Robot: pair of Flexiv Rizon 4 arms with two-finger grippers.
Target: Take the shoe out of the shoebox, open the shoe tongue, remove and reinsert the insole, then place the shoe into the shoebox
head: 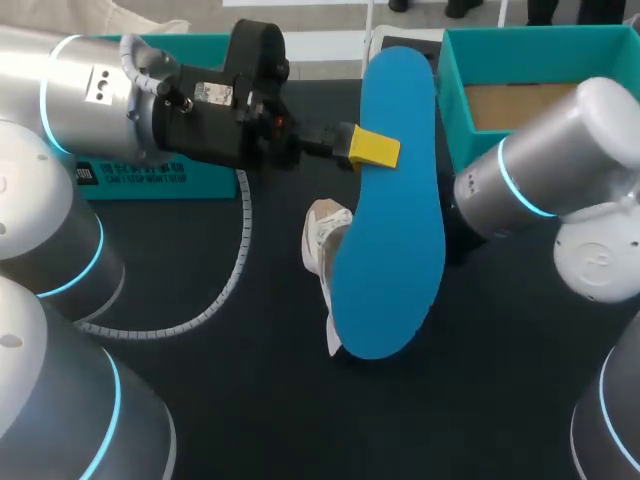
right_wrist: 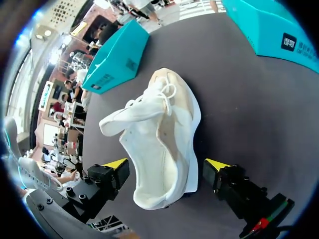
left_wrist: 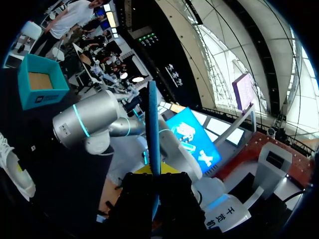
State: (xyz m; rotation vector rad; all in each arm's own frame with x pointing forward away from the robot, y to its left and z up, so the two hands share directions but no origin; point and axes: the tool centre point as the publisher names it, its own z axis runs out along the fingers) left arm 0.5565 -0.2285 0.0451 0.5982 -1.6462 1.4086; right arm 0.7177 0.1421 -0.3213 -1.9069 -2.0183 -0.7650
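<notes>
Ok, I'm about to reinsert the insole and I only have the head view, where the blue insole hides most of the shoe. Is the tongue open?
Observer: Yes. In the right wrist view the tongue is folded out to one side, leaving the mouth of the shoe exposed.
Operator: Which end faces the right arm?
Observer: The heel. It sits at the right gripper, with the toe pointing away.
Operator: Is the insole pinched from both sides?
Observer: Yes. The left wrist view shows the insole edge-on, standing between the jaws of the left gripper, and both touch it.
</notes>
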